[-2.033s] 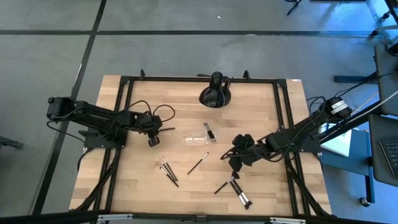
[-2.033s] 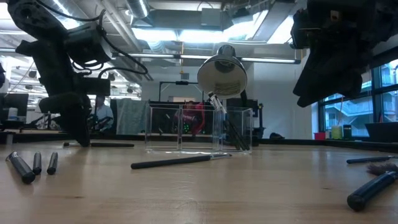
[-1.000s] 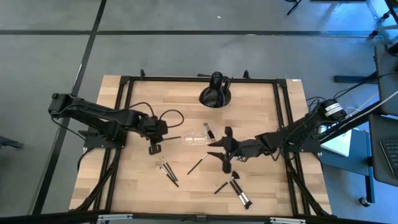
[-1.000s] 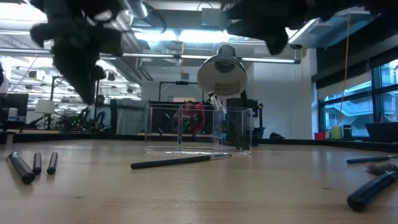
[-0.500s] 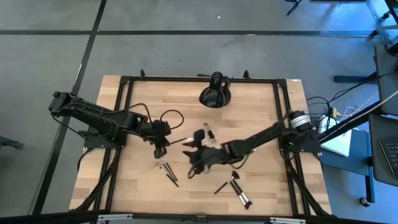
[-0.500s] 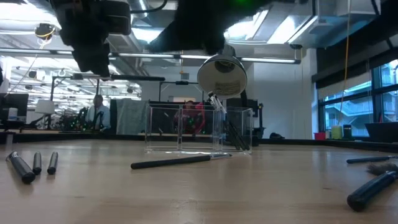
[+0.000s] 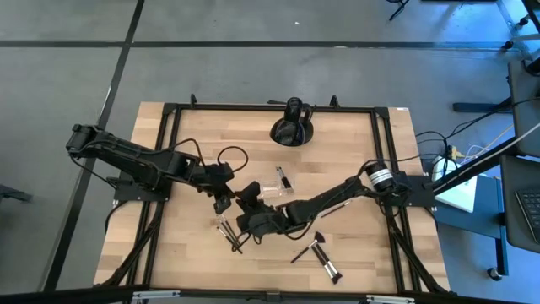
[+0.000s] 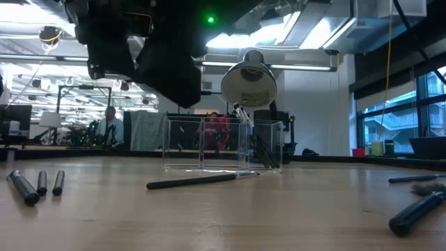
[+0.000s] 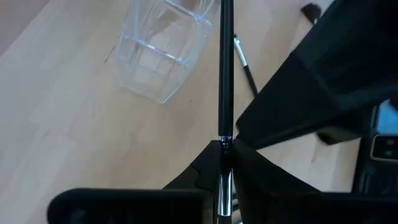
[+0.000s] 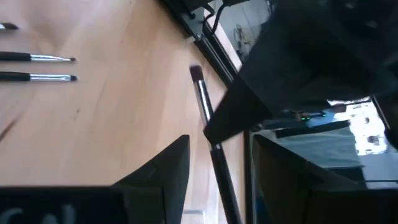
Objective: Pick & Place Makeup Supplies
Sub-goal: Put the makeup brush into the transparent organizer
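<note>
Thin dark-handled makeup brush point(image 9: 225, 74) pinched in left gripper point(image 9: 222, 163); right gripper point(image 10: 214, 165), fingers apart, reaching to take it — handover, brush still firmly held.

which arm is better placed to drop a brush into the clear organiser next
Right. The left hand is shut on a brush whose shaft points toward the clear organiser. The right hand is open, holds nothing, and is in place to take that brush.

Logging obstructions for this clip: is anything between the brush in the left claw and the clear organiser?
No. The right claw and its arm reach across beside the left claw, to take the held brush in a handover.
</note>
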Robot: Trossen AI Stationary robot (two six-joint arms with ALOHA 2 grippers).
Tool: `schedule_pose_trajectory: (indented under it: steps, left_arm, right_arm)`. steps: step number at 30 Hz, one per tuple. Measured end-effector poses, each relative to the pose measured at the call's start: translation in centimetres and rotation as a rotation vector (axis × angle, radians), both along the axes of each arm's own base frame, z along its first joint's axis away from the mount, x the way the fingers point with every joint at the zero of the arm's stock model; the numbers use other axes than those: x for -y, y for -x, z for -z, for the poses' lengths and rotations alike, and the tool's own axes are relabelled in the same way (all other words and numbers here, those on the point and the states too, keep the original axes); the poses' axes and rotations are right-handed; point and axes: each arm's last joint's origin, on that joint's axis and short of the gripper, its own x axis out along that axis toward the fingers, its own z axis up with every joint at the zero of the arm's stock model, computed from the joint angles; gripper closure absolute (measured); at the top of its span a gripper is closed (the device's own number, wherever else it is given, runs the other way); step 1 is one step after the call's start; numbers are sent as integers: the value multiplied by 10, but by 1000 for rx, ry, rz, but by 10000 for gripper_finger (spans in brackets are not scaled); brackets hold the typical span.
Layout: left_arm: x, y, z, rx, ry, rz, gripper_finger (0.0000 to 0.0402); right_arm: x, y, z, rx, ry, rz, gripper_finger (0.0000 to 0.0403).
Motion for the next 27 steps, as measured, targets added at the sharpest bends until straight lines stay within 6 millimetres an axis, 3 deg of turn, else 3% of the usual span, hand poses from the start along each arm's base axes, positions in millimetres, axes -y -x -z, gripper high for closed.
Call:
schedule_pose_trajectory:
  steps: [6,13,27]
  left_arm:
    - [0,-2,-2,27,23,-20,374]
    - [1,-2,-2,27,30,-16,374]
    - [0,-2,-3,37,-2,4,356]
  right_arm:
    - [1,0,0,-15,36,22,245]
    - [9,3,8,-91,50,50,289]
    - [11,2,7,-40,-12,88,375]
